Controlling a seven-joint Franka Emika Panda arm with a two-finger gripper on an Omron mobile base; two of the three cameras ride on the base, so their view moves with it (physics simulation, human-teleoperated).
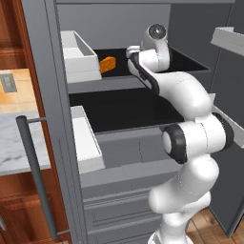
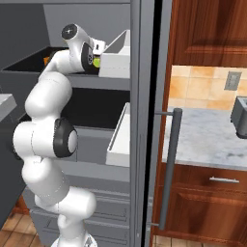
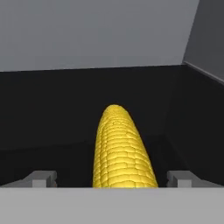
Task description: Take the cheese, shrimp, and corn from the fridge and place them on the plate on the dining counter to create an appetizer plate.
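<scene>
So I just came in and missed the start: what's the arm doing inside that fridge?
The robot arm is reaching into the open fridge, onto its upper black shelf. Its gripper is open, with the corn lying lengthwise between the fingertips, not yet gripped. The cheese sits on the same shelf, off to the left, untouched. It looks set to pick up the corn.

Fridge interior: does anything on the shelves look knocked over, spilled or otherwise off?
Nothing stands out. The corn lies flat on the black upper shelf of the fridge, between the open gripper's fingertips and untouched. The cheese sits on the same shelf. No spills or damage visible.
</scene>
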